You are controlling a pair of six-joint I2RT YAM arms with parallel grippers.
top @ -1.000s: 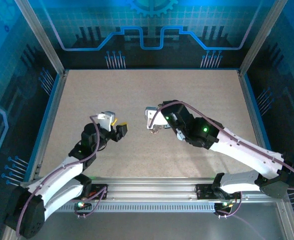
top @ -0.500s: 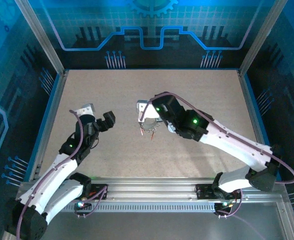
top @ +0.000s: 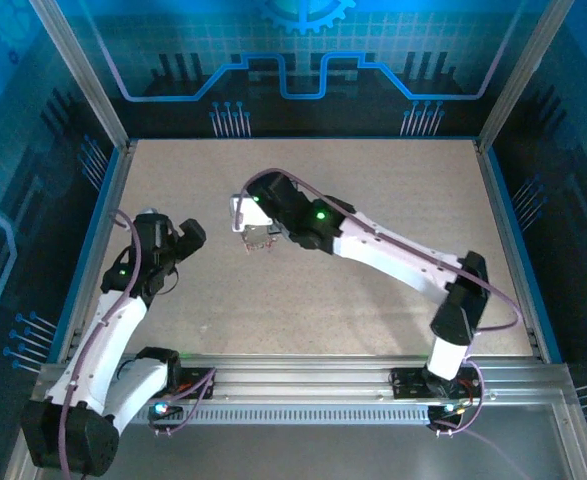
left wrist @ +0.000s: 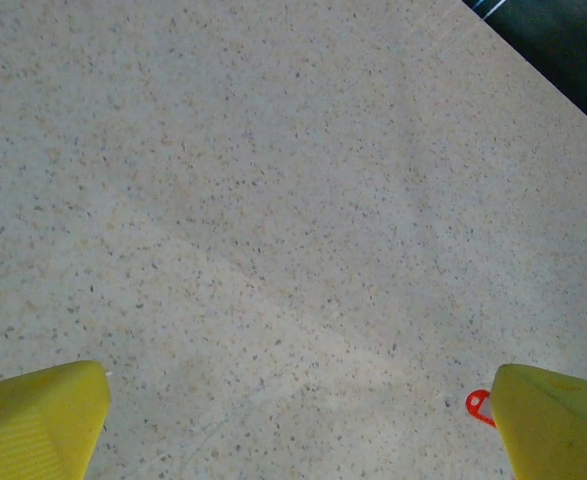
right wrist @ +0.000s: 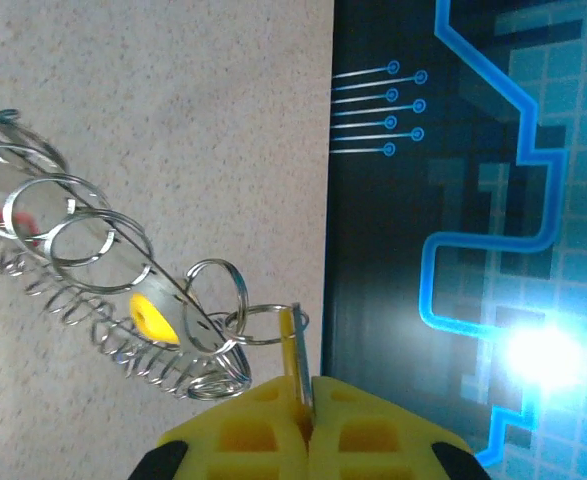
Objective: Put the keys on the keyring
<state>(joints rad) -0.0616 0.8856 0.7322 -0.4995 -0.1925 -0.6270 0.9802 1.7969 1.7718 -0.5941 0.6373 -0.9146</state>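
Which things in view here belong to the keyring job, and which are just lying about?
Part of the job:
- keyring, pinched in the shut right pincer
- yellow key tag among its rings
- red key tag among its rings too

Not part of it (fixtures, not loose items):
- speckled table
- blue-lit back wall

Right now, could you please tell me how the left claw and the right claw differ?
The left claw stands wide open and empty; the right claw is shut, pinching the keyring. The left claw sits near the table's left edge; the right claw reaches toward the middle. Both have yellow fingers.
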